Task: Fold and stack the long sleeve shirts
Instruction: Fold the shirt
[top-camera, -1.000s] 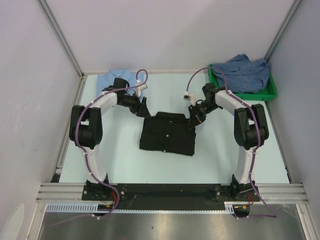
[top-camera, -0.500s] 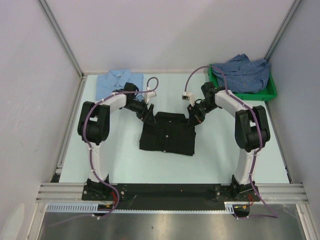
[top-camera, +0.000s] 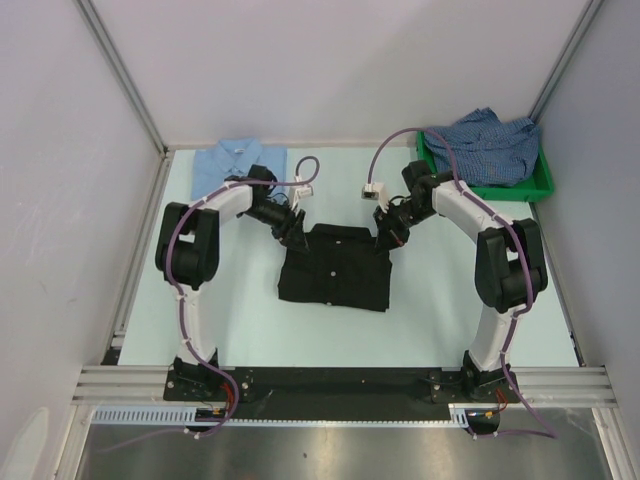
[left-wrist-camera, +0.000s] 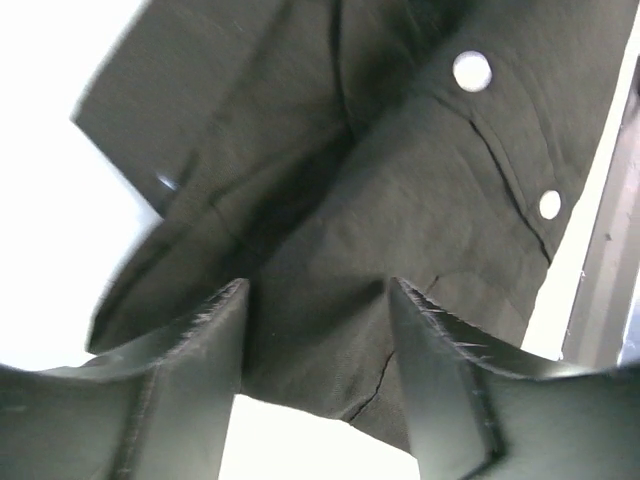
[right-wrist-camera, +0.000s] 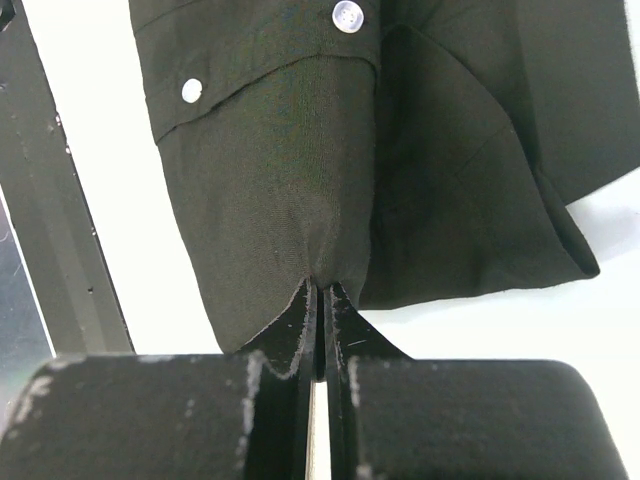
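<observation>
- The black shirt (top-camera: 335, 268) lies in the middle of the desk (top-camera: 450, 320), between the two arms. It is folded to a compact rectangle, with its pale buttons facing up.
- The right tool (top-camera: 384, 238) is at the far right corner of this shirt. In the right wrist view its fingers are pressed together and a fold of the black cloth is pinched between the tips. The cloth rises to the pinch like a small tent. I judge that this hold is there so the corner can be lifted.
- The left tool (top-camera: 293, 232) is at the far left corner of the same shirt. In the left wrist view its jaws stand apart, with the edge of the shirt showing between them, and they clamp nothing. I think it is placed there to take the matching corner, so that both sides come up evenly.
- The light blue shirt (top-camera: 235, 158) lies folded flat at the far left of the desk, behind the left arm and apart from the black one. It looks to me like the base of the stack.
- The checked shirt (top-camera: 490, 145) is a crumpled heap in the green bin (top-camera: 540, 183) at the far right, not yet folded.
- My judgement: the step in hand is folding or adjusting the black shirt in place. If only one corner is held, the fold may fall open.
</observation>
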